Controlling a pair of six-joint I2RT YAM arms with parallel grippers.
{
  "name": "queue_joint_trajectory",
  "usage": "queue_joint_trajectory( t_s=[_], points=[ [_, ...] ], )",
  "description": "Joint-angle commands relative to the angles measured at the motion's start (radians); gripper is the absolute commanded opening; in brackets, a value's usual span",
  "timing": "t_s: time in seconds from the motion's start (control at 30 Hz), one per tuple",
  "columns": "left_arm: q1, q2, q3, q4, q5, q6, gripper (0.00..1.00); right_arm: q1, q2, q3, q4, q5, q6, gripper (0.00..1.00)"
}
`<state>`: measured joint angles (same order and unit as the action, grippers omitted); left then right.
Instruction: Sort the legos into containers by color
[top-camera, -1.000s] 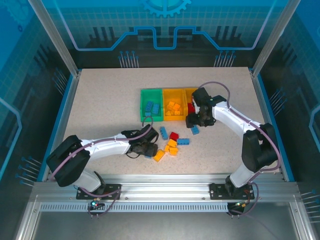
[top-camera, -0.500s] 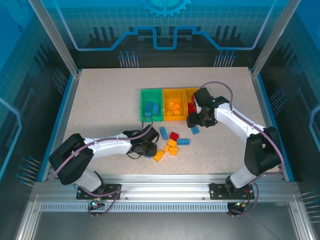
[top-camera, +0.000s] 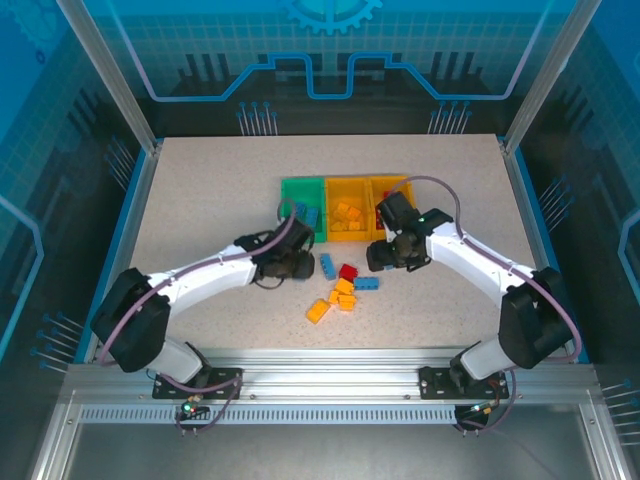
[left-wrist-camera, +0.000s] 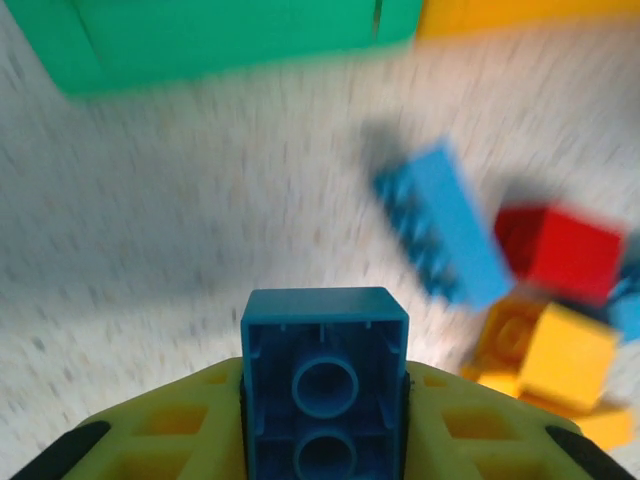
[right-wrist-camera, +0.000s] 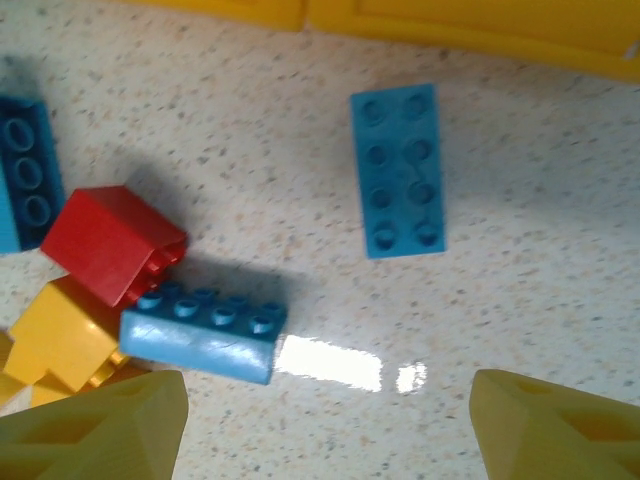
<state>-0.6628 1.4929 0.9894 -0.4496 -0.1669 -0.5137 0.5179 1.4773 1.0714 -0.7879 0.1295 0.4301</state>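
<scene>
– Blue brick (left-wrist-camera: 324, 350) was pinched tight in the left gripper (left-wrist-camera: 324, 420), underside to the lens, low centre of its wrist view?
– Yes, with the green bin (left-wrist-camera: 230, 40) blurred along the top of the frame.
– And the right gripper (right-wrist-camera: 325, 420)?
– Its jaws stood wide and held nothing, above loose bricks (right-wrist-camera: 203, 335) on the table (right-wrist-camera: 520, 300), just below the bins (top-camera: 348, 181).

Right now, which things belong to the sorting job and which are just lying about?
Job: blue brick in the left gripper; loose bricks on the table; green bin; two orange-yellow bins.
Just there: metal frame, blue enclosure panels.
</scene>
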Motion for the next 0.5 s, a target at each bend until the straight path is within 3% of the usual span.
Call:
queue_joint_trajectory(
  t_s=[0.0, 0.27, 0.47],
  points=[
    [0.083, 0.002, 0.134, -0.019, 0.013, 0.098, 0.34, 0.012, -0.044, -0.055, 0.023, -0.014, 0.09, 0.75],
    [0.204, 0.24, 0.424, -0.02, 0.093, 0.171, 0.34, 0.074, -0.005, -0.106, 0.12, -0.07, 0.261, 0.77],
    [0.253, 0.406, 0.549, -0.053, 0.138, 0.138, 0.34, 0.101, 0.075, -0.089, 0.113, 0.002, 0.318, 0.78]
  ],
)
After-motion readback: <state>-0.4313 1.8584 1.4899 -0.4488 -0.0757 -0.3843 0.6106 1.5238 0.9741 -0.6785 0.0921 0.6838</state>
